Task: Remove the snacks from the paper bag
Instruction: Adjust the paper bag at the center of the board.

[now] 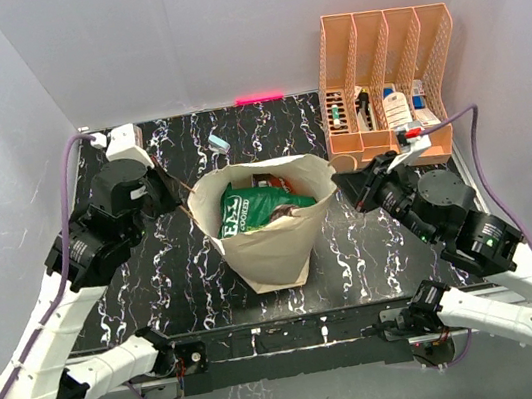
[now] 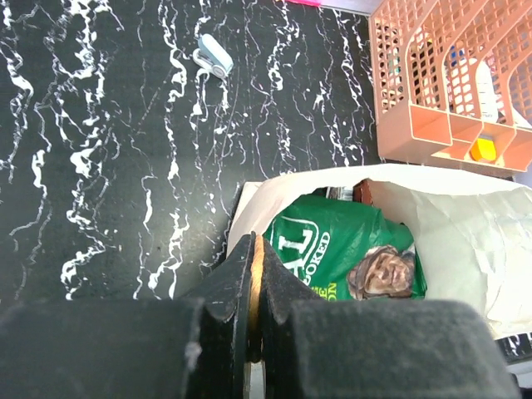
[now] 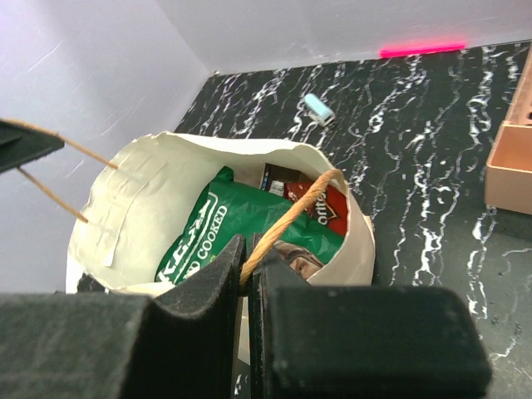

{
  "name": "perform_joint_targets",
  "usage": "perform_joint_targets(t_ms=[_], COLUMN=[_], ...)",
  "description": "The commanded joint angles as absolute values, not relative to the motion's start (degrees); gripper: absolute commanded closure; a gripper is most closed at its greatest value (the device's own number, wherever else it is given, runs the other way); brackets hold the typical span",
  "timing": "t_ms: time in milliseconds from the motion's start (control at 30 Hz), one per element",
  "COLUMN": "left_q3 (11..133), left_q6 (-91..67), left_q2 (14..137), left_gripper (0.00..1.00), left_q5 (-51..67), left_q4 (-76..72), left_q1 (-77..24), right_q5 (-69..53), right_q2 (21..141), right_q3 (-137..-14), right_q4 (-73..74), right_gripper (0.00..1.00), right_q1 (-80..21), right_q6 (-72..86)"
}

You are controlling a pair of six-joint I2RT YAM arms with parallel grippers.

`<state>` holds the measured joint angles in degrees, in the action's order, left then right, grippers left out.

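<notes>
The tan paper bag stands open in the middle of the table. Inside lie snacks: a dark green packet on top and a red-brown packet behind it. My left gripper is at the bag's left rim. In the left wrist view it is shut on a thin brown cord handle. My right gripper is at the bag's right rim. In the right wrist view it is shut on the other cord handle. The green packet lies just past the left fingers.
An orange divided rack with small bottles and boxes stands at the back right, close behind my right arm. A tiny light-blue block lies on the black marbled table behind the bag. White walls close in the sides and back.
</notes>
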<state>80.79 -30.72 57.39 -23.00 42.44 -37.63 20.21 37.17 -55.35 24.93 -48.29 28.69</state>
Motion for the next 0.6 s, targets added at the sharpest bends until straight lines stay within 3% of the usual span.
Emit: perform_joint_targets(t_ms=[0,333,567], left_q3=[90.3,100.9,101.1], left_q6=[-24.9,-9.9,-6.5], left_q2=[58.5,62.7,60.9], left_gripper=[1.00,1.00,1.00], left_q5=[-29.8,-43.2,-41.7], left_q4=[38.5,34.7,31.9], left_q1=[-37.2,-37.2,-37.2], right_q5=[10.7,-14.8,-26.2], right_q2=[40.6,59.8,69.6], right_q3=[-56.2,-60.8,-60.6], right_q4=[16.6,6.4,-4.1], right_gripper=[0.92,0.92,0.92], right_q1=[-48.2,-48.3,-50.1], right_q6=[27.2,29.4,35.1])
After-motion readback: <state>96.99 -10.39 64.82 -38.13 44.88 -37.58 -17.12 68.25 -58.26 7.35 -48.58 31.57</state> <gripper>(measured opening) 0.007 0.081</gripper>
